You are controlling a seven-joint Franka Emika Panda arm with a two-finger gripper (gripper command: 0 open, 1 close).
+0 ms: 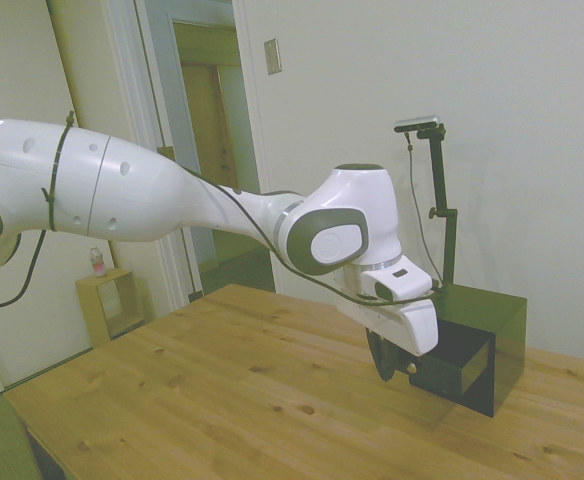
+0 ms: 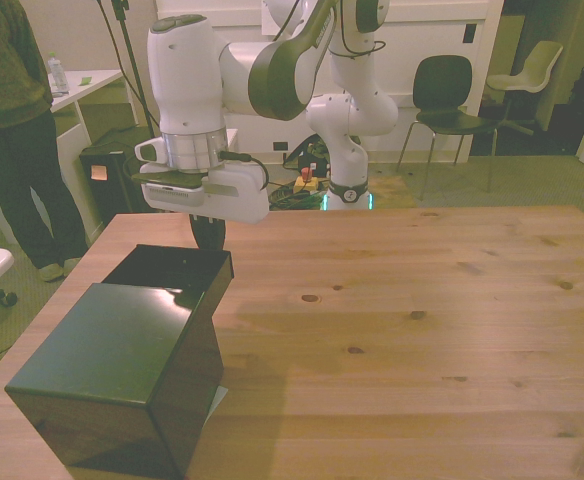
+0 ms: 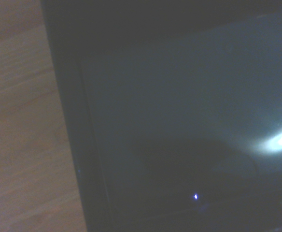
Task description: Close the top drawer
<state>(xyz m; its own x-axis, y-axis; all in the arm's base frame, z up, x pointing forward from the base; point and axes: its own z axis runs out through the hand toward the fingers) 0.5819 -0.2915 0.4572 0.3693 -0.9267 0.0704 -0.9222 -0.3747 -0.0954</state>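
With its two fingers pressed together on nothing, the gripper (image 1: 386, 368) hangs just in front of the top drawer (image 1: 452, 362), beside the one pale knob (image 1: 409, 369). One drawer shows, pulled out of one black cabinet (image 2: 112, 375) near the front view's left edge of the table (image 2: 422, 330); its long axis runs out toward the arm. Any lower drawers cannot be made out. From the wrist, a blurred dark drawer interior (image 3: 189, 111) appears, with a strip of wooden tabletop on the left.
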